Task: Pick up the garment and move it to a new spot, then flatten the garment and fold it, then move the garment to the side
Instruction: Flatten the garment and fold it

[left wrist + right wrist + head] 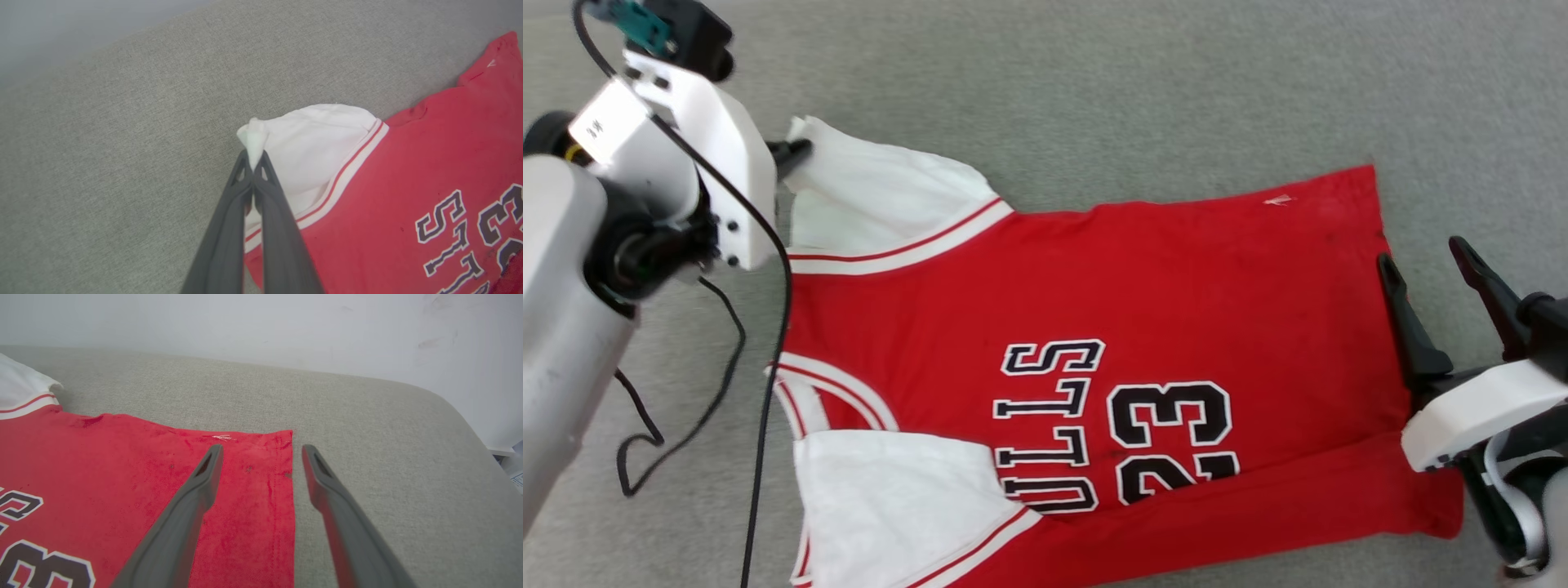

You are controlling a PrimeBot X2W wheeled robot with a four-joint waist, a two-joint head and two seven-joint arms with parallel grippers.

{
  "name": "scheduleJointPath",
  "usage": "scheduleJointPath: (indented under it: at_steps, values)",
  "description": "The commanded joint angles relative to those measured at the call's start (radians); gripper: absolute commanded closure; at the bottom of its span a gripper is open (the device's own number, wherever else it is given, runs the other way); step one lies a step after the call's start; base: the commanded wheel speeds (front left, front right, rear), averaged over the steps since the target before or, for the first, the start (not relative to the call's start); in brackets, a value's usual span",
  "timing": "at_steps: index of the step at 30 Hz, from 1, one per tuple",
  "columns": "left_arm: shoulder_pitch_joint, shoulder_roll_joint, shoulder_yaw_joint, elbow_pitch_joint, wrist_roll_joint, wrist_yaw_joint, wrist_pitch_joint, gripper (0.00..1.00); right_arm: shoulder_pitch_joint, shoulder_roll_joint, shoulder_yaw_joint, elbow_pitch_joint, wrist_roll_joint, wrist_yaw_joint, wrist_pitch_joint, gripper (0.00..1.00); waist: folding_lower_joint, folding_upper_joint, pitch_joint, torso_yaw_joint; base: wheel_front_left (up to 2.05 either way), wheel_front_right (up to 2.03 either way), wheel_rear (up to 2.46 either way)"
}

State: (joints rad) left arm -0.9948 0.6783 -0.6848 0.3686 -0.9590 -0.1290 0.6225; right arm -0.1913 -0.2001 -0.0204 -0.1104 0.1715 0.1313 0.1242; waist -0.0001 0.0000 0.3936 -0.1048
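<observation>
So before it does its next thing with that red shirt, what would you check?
1. Left tool shut on the tip of the white sleeve: ok.
2. Right tool gripping the shirt: not ok. It is open, with one finger over the hem and one over the grey cushion.
3. Shirt spread flat: not ok. The near edge looks folded over.
4. Black cable clear of the shirt: cannot tell. It runs right along the neck end.
5. Lettering facing up: ok.
</observation>
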Motion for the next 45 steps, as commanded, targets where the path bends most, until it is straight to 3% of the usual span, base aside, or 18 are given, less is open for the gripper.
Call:
scheduleJointPath:
  at_steps: [1,6,7,11,20,26,38,39,41,45]
  values:
    - [0.026,0.006,0.0,-0.037,-0.002,0.005,-0.01,1.0,0.001,-0.026,0.004,-0.01,0.015,-0.001,0.048,0.0,0.0001,0.0,-0.035,0.042,0.0,0.0,0.0]
    - [0.098,0.034,0.003,-0.203,-0.004,0.027,-0.04,1.0,-0.067,-0.13,0.004,-0.007,0.056,-0.001,0.279,0.0,0.0001,0.0,-0.041,0.085,0.0,0.0,0.0]
    - [0.098,0.034,0.003,-0.203,-0.004,0.027,-0.04,1.0,-0.067,-0.13,0.004,-0.007,0.056,-0.001,0.279,0.0,0.0001,0.0,-0.041,0.085,0.0,0.0,0.0]
    - [0.154,0.067,0.001,-0.332,0.017,0.059,-0.061,1.0,-0.139,-0.193,0.028,0.005,0.115,-0.001,0.461,0.0,0.0001,0.0,-0.031,0.114,0.0,0.0,0.0]
    - [0.247,0.106,-0.001,-0.554,0.043,0.116,-0.107,1.0,-0.306,-0.303,0.063,0.139,0.181,-0.001,0.766,0.0,0.0001,0.0,0.006,0.167,0.0,0.0,0.0]
    - [0.25,0.117,-0.002,-0.62,0.061,0.117,-0.117,1.0,-0.381,-0.334,0.083,0.23,0.159,-0.001,0.83,0.0,0.0001,0.0,0.041,0.199,0.0,0.0,0.0]
    - [0.229,0.116,-0.004,-0.64,0.074,0.095,-0.136,1.0,-0.426,-0.327,0.146,0.4,0.141,-0.001,0.803,0.0,0.0001,0.0,0.095,0.24,0.0,0.0,0.0]
    - [0.229,0.116,-0.006,-0.636,0.075,0.093,-0.138,1.0,-0.419,-0.324,0.154,0.412,0.144,-0.001,0.807,0.54,0.0001,0.0,0.095,0.241,0.0,0.0,0.0]
    - [0.232,0.112,-0.008,-0.627,0.074,0.089,-0.143,1.0,-0.411,-0.326,0.167,0.428,0.15,-0.001,0.797,1.0,0.0001,0.0,0.092,0.243,0.0,0.0,0.0]
    - [0.25,0.108,-0.005,-0.596,0.068,0.092,-0.162,1.0,-0.406,-0.331,0.164,0.448,0.164,-0.001,0.747,1.0,0.0001,0.0,0.068,0.241,0.0,0.0,0.0]
